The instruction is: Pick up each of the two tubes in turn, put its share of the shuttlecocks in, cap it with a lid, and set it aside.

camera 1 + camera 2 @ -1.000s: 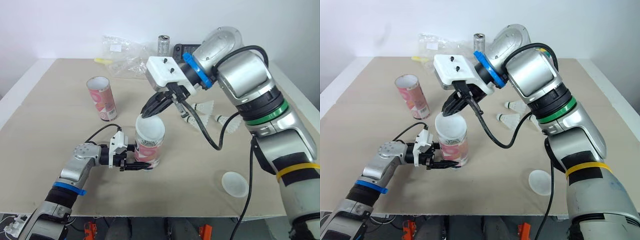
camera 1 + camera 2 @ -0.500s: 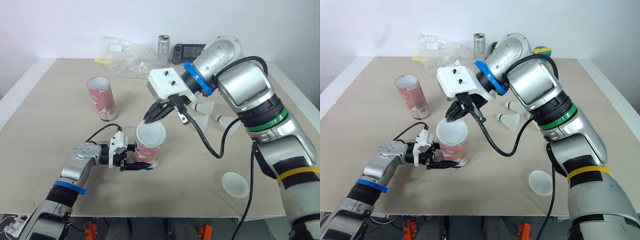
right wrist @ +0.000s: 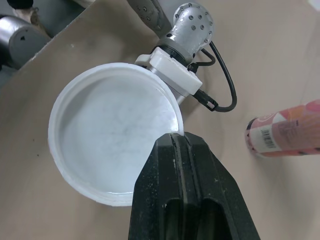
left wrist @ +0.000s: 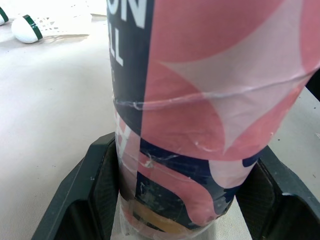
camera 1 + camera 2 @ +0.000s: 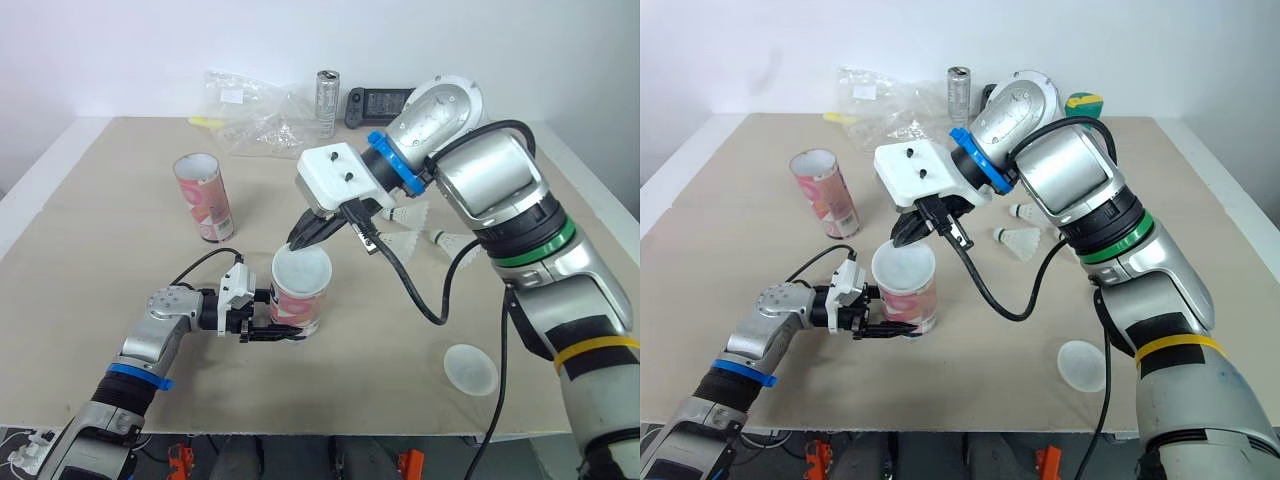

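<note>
A pink and navy tube [image 5: 296,306] stands upright near the table's front, and my left gripper [image 5: 272,328] is shut on its lower part; its fingers [image 4: 95,186] flank the tube [image 4: 200,100] in the left wrist view. A white lid [image 5: 301,268] lies flat on the tube's mouth, with my right gripper [image 5: 301,238] shut on its far rim from above. In the right wrist view the closed fingertips [image 3: 177,139] pinch the lid [image 3: 112,135] at its edge. A second open tube [image 5: 204,197] stands at the left. A second lid [image 5: 470,368] lies at the front right. Three shuttlecocks [image 5: 405,215] lie under my right arm.
A crumpled plastic bag [image 5: 255,110], a metal can [image 5: 327,98] and a black controller [image 5: 375,100] sit along the back edge. A green and yellow roll [image 5: 1084,103] lies behind my right arm. The table's front edge runs close to my left arm.
My right gripper has brought the lid down from a tilt above the tube until it lies flat on the mouth. The left gripper and tube have stayed put.
</note>
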Robot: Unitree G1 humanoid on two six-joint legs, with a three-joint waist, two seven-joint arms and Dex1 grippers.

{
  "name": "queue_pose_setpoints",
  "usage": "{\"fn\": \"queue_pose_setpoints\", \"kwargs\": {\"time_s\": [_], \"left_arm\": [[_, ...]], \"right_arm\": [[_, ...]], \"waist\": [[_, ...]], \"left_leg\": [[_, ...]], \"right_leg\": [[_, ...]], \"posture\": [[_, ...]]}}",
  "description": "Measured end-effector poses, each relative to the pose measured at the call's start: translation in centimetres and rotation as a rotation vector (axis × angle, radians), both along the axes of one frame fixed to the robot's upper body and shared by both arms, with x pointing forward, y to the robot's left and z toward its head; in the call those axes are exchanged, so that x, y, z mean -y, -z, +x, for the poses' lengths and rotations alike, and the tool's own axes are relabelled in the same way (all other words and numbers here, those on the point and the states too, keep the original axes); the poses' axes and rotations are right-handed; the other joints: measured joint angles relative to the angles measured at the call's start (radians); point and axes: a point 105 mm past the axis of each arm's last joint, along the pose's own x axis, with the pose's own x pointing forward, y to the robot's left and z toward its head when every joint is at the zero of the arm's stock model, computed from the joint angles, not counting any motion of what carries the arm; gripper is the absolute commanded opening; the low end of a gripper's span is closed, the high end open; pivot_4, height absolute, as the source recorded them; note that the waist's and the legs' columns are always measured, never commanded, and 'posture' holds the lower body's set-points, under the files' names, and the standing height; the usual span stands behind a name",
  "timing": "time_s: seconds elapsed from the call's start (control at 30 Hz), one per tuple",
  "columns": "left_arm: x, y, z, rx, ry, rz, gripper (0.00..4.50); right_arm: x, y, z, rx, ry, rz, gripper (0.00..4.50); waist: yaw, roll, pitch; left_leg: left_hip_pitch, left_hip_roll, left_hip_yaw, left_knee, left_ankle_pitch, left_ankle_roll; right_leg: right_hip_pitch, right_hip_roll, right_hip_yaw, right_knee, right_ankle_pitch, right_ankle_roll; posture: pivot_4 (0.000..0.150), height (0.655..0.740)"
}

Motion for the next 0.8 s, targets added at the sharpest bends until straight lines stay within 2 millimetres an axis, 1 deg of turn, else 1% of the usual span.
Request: {"fn": "queue_pose_setpoints", "kwargs": {"time_s": [0.07,0.13,0.3,0.57,0.67,0.7,0.8], "left_arm": [[0.0,0.0,0.0,-0.002,-0.004,-0.002,2.81],[0.0,0.0,0.0,-0.004,-0.006,-0.003,2.81],[-0.1,0.1,0.0,-0.008,-0.015,-0.006,2.81],[-0.1,0.0,-0.1,-0.004,-0.015,-0.008,2.81],[-0.1,0.0,-0.1,-0.006,-0.016,-0.008,2.81],[-0.1,0.0,-0.1,-0.010,-0.019,-0.008,2.81],[-0.2,0.2,-0.1,-0.026,-0.025,-0.009,2.81]], "right_arm": [[0.0,0.3,0.1,0.057,-0.027,-0.012,0.02],[-0.1,0.4,0.1,0.071,-0.039,-0.013,0.02],[-0.3,0.5,0.4,0.052,-0.032,-0.002,0.02],[0.2,0.1,0.0,0.044,-0.045,0.008,0.02],[0.3,0.3,-0.1,0.063,-0.053,-0.006,0.93],[0.3,1.0,0.0,0.071,-0.051,-0.027,1.52],[-0.1,1.3,0.2,0.101,-0.052,-0.029,2.79]], "waist": [[0.000,0.000,0.000],[0.000,0.000,0.000],[0.000,0.000,0.000],[0.000,0.000,0.000],[0.001,0.000,0.000],[0.001,0.000,-0.001],[0.000,0.002,-0.002]], "left_leg": [[0.000,0.000,0.000,0.000,0.000,0.000],[0.000,0.000,0.000,0.000,0.000,0.000],[0.000,0.000,0.000,0.000,0.000,0.000],[0.000,0.000,0.000,0.000,0.000,0.000],[0.000,0.000,0.000,-0.001,0.000,0.000],[0.000,0.000,0.000,-0.001,0.000,0.000],[0.001,0.000,0.000,-0.001,0.000,0.000]], "right_leg": [[0.000,0.000,0.000,0.000,0.000,0.000],[0.000,0.000,0.000,0.000,0.000,0.000],[0.000,0.000,0.000,0.000,0.000,0.000],[0.000,0.000,0.000,0.000,0.000,0.000],[0.000,0.000,0.000,0.000,-0.001,0.000],[0.000,0.000,0.000,0.000,-0.001,0.000],[0.001,0.000,0.000,0.000,-0.001,0.000]], "posture": [[0.150,0.7213],[0.150,0.7213],[0.150,0.7213],[0.150,0.7213],[0.150,0.7213],[0.150,0.7213],[0.150,0.7213]]}}
